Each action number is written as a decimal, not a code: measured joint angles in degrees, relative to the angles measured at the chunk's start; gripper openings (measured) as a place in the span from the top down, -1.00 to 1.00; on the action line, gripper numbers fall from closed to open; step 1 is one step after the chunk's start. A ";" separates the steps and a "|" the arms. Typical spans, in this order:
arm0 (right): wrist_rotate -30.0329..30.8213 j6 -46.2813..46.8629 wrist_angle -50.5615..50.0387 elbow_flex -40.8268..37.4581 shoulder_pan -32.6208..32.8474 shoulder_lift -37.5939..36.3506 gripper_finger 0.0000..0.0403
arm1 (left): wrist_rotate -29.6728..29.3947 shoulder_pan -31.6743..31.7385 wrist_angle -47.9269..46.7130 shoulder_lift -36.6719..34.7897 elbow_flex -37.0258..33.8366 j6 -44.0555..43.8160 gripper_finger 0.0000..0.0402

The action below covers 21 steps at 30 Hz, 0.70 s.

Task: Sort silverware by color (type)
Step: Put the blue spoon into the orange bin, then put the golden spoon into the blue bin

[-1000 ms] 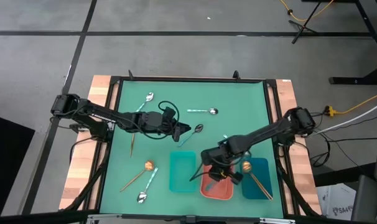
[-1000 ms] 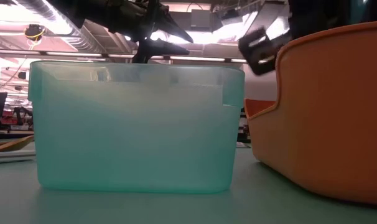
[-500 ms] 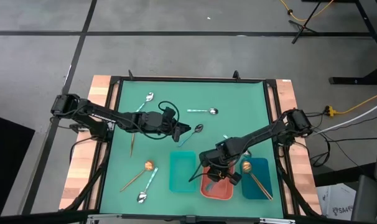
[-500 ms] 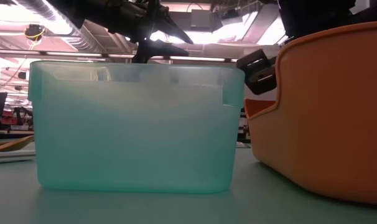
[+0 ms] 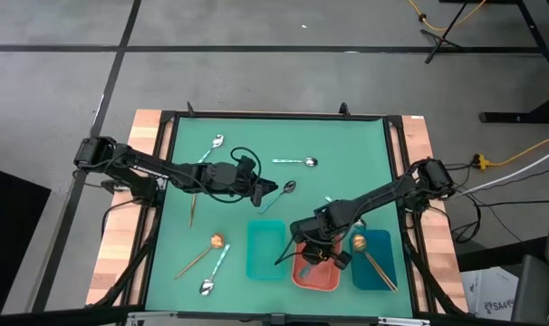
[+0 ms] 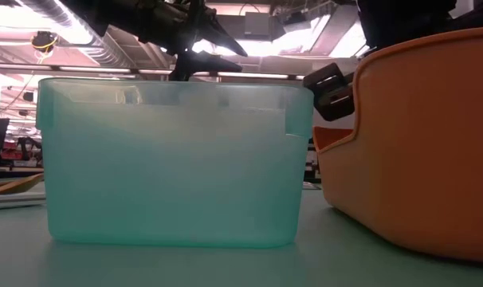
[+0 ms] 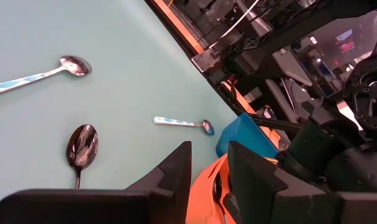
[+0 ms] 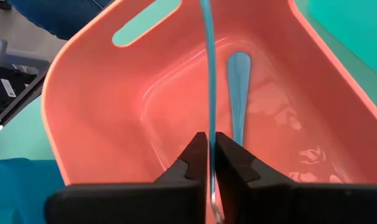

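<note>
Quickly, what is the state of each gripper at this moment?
Left gripper: slightly open, holding nothing, above the mat near a dark spoon.
Right gripper: shut on a slim blue-handled spoon, over the coral tray.

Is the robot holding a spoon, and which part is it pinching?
Yes. The right gripper pinches a spoon by its thin bluish handle, over the coral tray. The left gripper holds nothing.

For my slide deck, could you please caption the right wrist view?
Right gripper holds a bluish-handled spoon over the coral tray, where another spoon lies.
</note>
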 joint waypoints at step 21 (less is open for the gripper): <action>0.11 0.07 0.04 -0.03 0.00 0.00 0.58 | 0.00 0.00 -1.32 0.00 -0.02 0.00 0.51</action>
